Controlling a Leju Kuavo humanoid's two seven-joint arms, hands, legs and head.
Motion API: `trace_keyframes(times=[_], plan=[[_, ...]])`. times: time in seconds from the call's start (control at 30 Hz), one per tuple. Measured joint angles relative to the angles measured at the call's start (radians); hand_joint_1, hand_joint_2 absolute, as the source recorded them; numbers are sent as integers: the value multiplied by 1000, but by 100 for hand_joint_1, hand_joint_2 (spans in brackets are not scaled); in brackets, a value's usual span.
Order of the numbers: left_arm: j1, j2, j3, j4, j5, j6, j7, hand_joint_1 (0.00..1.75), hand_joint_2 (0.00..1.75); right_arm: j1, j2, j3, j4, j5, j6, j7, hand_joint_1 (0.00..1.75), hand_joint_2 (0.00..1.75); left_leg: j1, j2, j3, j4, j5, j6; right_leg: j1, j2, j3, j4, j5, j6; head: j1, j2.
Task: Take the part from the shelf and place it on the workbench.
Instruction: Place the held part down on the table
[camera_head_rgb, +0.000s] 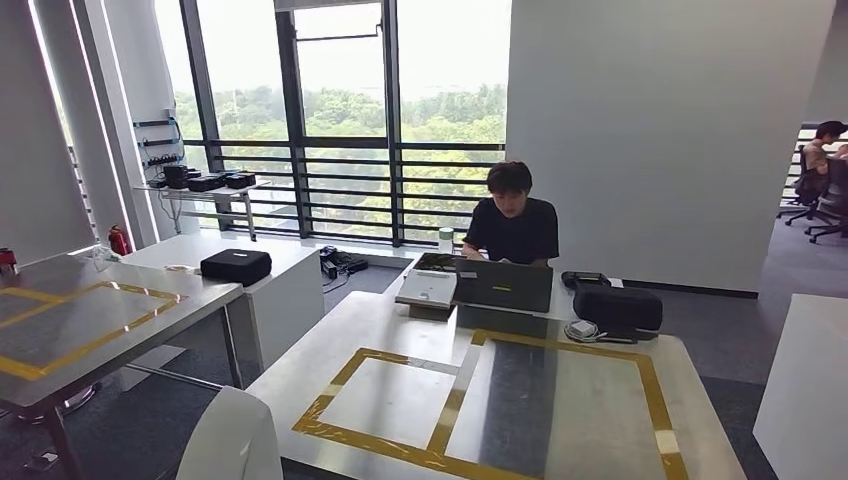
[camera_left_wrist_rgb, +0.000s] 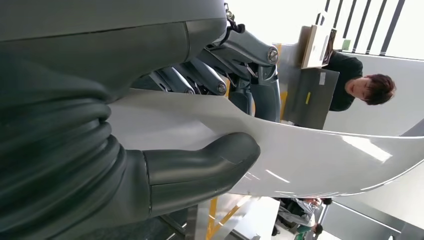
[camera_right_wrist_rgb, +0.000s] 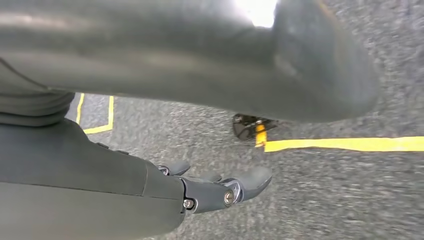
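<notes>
The part (camera_left_wrist_rgb: 310, 160) is a white, curved, glossy panel. My left hand (camera_left_wrist_rgb: 125, 65) grips it, thumb (camera_left_wrist_rgb: 200, 170) on one face and dark fingers (camera_left_wrist_rgb: 240, 60) on the other. In the head view the part (camera_head_rgb: 230, 440) rises at the bottom left, just short of the workbench's near left corner. The workbench (camera_head_rgb: 560, 400) is a pale table marked with yellow tape rectangles. My right hand (camera_right_wrist_rgb: 150, 185) hangs over grey floor, holding nothing, its fingers (camera_right_wrist_rgb: 235, 187) loosely apart.
A person (camera_head_rgb: 515, 225) sits at the workbench's far end behind a laptop (camera_head_rgb: 503, 285), with a white box (camera_head_rgb: 427, 288) and a black bag (camera_head_rgb: 617, 307) beside it. A second taped table (camera_head_rgb: 90, 315) stands left, a black case (camera_head_rgb: 236, 265) behind it. A white table (camera_head_rgb: 805, 390) stands right.
</notes>
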Motion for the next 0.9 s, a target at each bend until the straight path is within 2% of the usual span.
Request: trace_keyframes(times=[0.03,0.07,0.17,0.23,0.27,0.33,0.37,0.4,0.43,0.5,0.57,0.63,0.7,0.73,0.77,0.83,0.87,0.9], plan=[[0,0,0,1,0,0,0,175,175,-1,0,0,0,0,0,0,0,0,-1,2,9,-38,32,6,0,0,7,0,-10,7,0,0],[1,0,-1,2,0,0,0,175,175,-1,0,0,0,0,-1,1,0,0,-3,2,11,-55,47,14,1,0,11,1,-16,13,0,-1],[3,0,-1,1,0,-2,0,175,175,-2,1,0,0,-2,-1,1,0,0,-2,-3,19,-60,42,37,3,0,3,24,-8,31,3,0],[4,0,-1,0,0,-4,0,175,175,-4,2,0,0,-4,-1,1,0,0,1,-4,34,-68,35,48,2,0,-52,111,-4,40,4,1],[4,0,-1,0,0,-4,0,175,175,-5,2,0,0,-5,-1,0,0,0,1,-3,42,-71,29,53,1,0,-95,173,-17,44,5,1],[6,-1,-2,1,-2,-4,0,175,175,-4,3,-1,0,-7,-1,0,0,0,0,-4,56,-74,16,57,1,0,-180,276,-65,47,5,1],[8,-2,-2,2,-3,-5,0,175,175,-2,4,-2,0,-7,-2,1,0,0,0,-5,64,-74,9,57,1,0,-208,295,-78,46,6,1],[10,-3,-2,2,-5,-5,0,175,175,-1,4,-3,0,-7,-2,1,0,0,-1,-7,75,-74,0,57,2,0,-221,283,-69,43,6,1],[12,-4,-2,3,-5,-5,0,175,175,0,4,-4,0,-8,-3,1,0,0,-2,-8,87,-73,-8,56,3,0,-219,241,-37,39,7,1],[12,-6,-3,4,-6,-6,0,175,175,0,4,-4,0,-8,-5,1,0,0,-4,-9,109,-73,-25,52,9,0,-188,111,62,24,7,1],[13,-6,-3,5,-7,-6,-1,175,175,0,4,-4,0,-8,-6,2,0,0,-5,-11,120,-73,-40,42,17,2,-164,32,95,12,7,1],[16,-7,-3,5,-8,-6,-1,175,175,2,5,-5,0,-7,-8,2,0,0,-6,-13,129,-64,-44,29,18,3,-149,18,86,3,6,1],[16,-8,-4,4,-9,-5,-1,175,175,2,6,-5,0,-7,-9,1,0,0,-5,-11,135,-35,-53,18,14,2,-122,9,94,-9,5,1],[15,-8,-4,3,-9,-5,-2,175,175,1,6,-5,0,-7,-9,0,0,0,-4,-9,123,-7,-68,14,12,1,-110,7,90,-15,4,1],[14,-8,-4,2,-9,-5,-2,175,175,-1,6,-5,0,-6,-9,0,0,0,-3,-8,97,38,-90,11,11,0,-103,5,86,-18,3,1],[15,-8,-4,4,-9,-5,-1,175,175,-3,6,-5,0,-6,-9,-1,0,0,-1,-7,23,147,-139,5,11,1,-94,6,75,-21,2,0],[17,-8,-4,6,-10,-5,0,175,175,-2,6,-5,0,-6,-9,0,0,0,-1,-6,-8,184,-149,2,11,1,-89,7,69,-21,1,0],[19,-8,-4,8,-11,-5,0,175,175,0,6,-5,0,-6,-9,0,0,0,-1,-6,-24,188,-138,1,11,1,-82,8,62,-20,1,0]])
